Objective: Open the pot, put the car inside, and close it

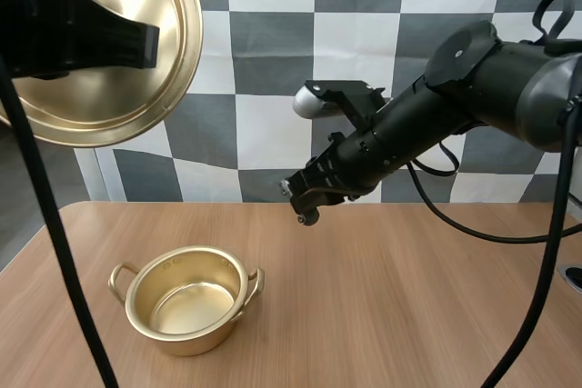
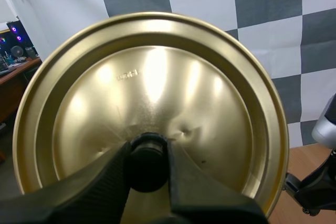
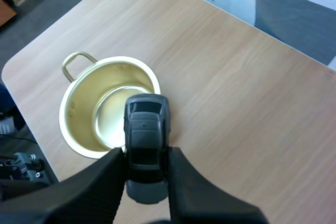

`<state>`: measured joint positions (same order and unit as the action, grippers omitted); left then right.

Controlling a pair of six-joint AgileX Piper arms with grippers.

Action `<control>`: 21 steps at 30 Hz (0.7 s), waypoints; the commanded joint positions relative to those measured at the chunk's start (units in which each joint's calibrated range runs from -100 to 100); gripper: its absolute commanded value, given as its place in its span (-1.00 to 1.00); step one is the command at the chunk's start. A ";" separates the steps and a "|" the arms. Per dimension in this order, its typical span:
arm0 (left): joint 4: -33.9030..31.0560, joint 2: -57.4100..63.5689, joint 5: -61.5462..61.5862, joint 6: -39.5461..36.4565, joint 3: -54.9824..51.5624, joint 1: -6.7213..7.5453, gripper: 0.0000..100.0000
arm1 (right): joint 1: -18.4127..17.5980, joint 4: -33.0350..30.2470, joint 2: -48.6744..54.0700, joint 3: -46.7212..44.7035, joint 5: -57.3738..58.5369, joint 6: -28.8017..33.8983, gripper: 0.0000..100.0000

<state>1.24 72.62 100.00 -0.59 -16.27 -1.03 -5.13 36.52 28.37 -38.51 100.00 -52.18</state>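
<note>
The gold pot [image 1: 186,344] stands open and empty on the table's near left. Its gold lid [image 1: 136,88] hangs high above the table's left side, tilted on edge with its top side facing the high camera. My left gripper [image 2: 148,170] is shut on the lid's black knob [image 2: 148,153]. My right gripper [image 1: 307,199] hovers above the table, up and to the right of the pot. In the right wrist view its fingers pinch a dark grey toy car [image 3: 146,140] lengthwise, held to the right of the pot [image 3: 79,95].
The wooden table [image 1: 409,297] is bare wood around the pot. Its left and front edges lie close to the pot. My right arm [image 1: 473,88] reaches in from the right at mid height.
</note>
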 commanded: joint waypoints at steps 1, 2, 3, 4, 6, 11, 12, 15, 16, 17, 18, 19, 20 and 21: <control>-0.03 -0.01 0.00 -0.01 0.04 -0.04 -1.00 | -2.78 -0.11 -1.75 0.04 0.00 -0.02 -1.00; -0.03 -0.01 0.00 -0.01 0.04 -0.04 -1.00 | -3.71 -0.11 -2.49 0.04 0.00 -0.02 -1.00; -0.03 -0.01 0.00 -0.01 0.04 -0.04 -1.00 | -4.89 -0.11 -3.34 0.04 0.00 -0.02 -1.00; -0.03 -0.01 0.00 -0.01 0.04 -0.04 -1.00 | -6.02 -0.01 -4.20 0.04 0.00 -0.02 -1.00; -0.03 -0.01 0.00 -0.01 0.04 -0.04 -1.00 | -7.78 -0.01 -5.81 0.04 0.00 -0.02 -1.00; -0.15 0.01 0.00 -0.01 0.04 -0.04 -1.00 | -9.22 -0.61 -8.90 0.04 0.00 -0.50 -1.00; -0.15 0.01 0.00 -0.01 0.04 -0.04 -1.00 | -9.22 -0.75 -9.57 0.17 0.00 -0.80 -1.00; -0.15 0.01 0.00 -0.01 0.04 -0.04 -1.00 | -9.22 -0.75 -12.50 2.26 0.00 -1.77 -1.00; -0.15 0.01 0.00 -0.01 0.04 -0.04 -1.00 | -9.22 -0.75 -12.97 2.69 0.00 -1.77 -1.00; -0.15 0.01 0.00 -0.01 0.04 -0.04 -1.00 | -9.22 -0.64 -14.42 4.51 0.00 -1.77 -1.00; -0.15 0.01 0.00 -0.01 0.04 -0.04 -1.00 | -9.22 -0.51 -15.75 5.89 0.00 -1.77 -1.00; -0.15 0.01 0.00 -0.01 0.04 -0.04 -1.00 | -9.22 -0.16 -16.72 7.35 0.00 -1.77 -1.00; -0.15 0.01 0.00 -0.01 0.04 -0.04 -1.00 | -9.22 0.05 -17.51 8.82 0.00 -1.77 -1.00; -0.15 0.01 0.00 -0.01 0.04 -0.04 -1.00 | -9.24 0.43 -18.42 10.33 0.00 -1.77 -1.00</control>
<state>1.15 72.62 100.00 -0.59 -16.27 -1.03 -14.33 36.52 11.34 -30.98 100.00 -53.91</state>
